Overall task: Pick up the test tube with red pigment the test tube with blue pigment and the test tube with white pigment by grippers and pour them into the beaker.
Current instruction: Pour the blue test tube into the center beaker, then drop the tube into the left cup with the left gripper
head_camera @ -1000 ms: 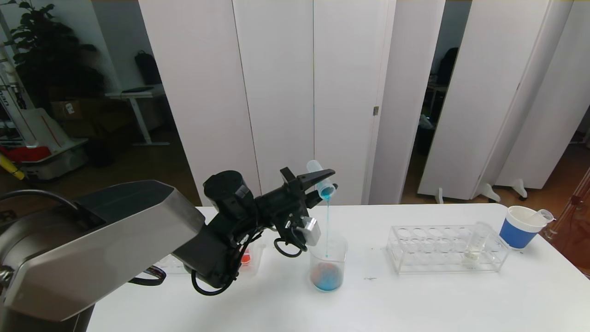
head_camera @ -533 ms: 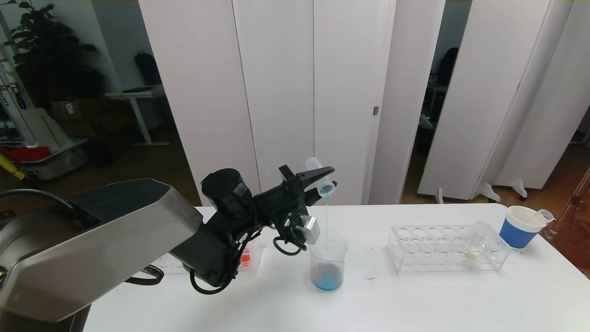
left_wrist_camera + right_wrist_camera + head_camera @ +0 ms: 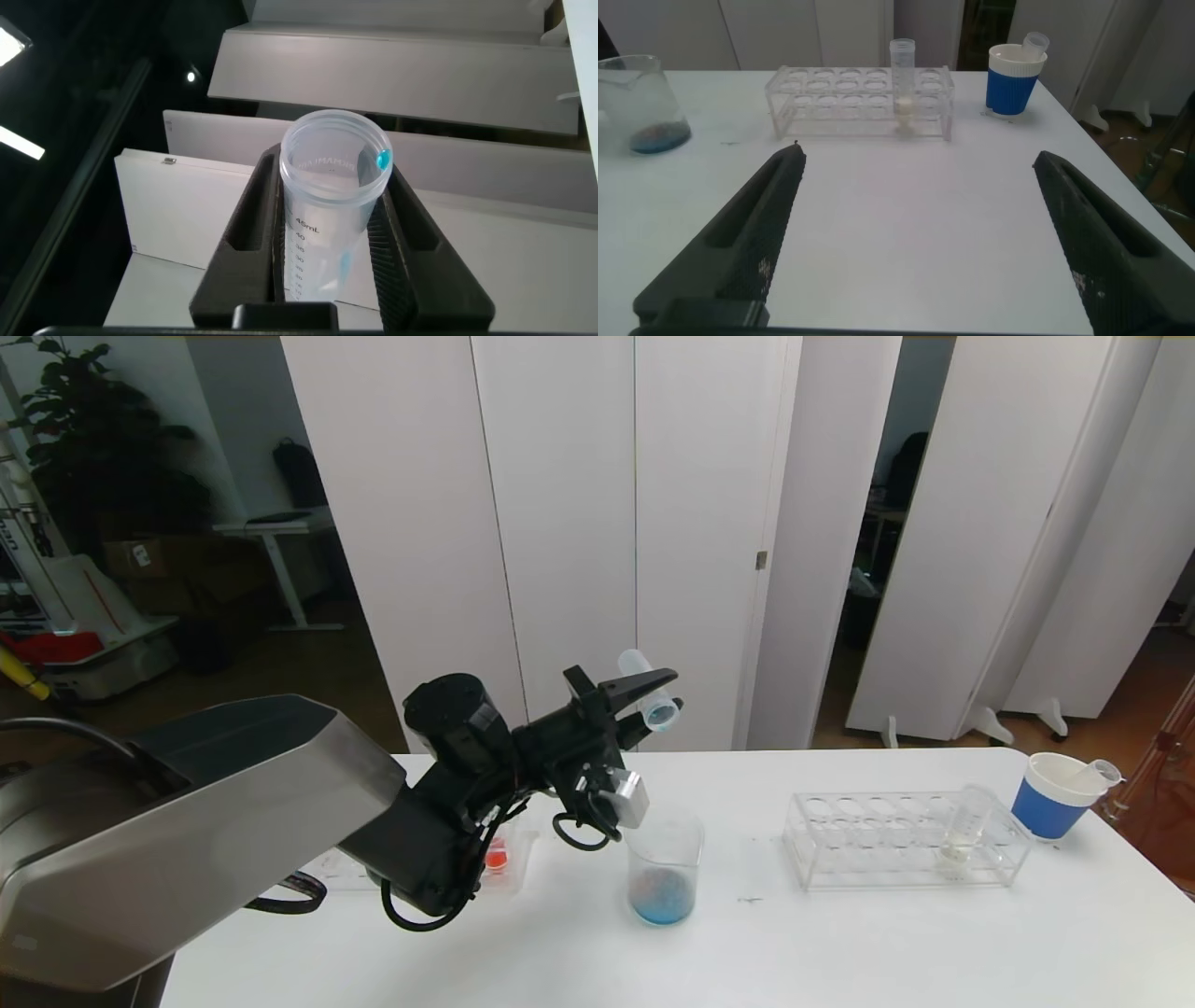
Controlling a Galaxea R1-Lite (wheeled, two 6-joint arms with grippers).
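Head view: blue pour done, white tube next

L hand [image 3: 653, 702] clenched on blue tube [image 3: 648, 689], tipped above beaker [image 3: 664, 863], looks drained. R hand [image 3: 915, 233] released, low over desk [image 3: 840, 933]. White tube [image 3: 963, 829] in rack [image 3: 901, 840]; next, R needs a grab there.

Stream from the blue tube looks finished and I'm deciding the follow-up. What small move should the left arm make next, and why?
Probably tip the test tube with blue pigment back upright and carry it away. The left gripper holds it mouth-down above the beaker; no stream shows, only a blue drop at the rim, and blue liquid sits in the beaker. The test tube with white pigment waits in the rack.
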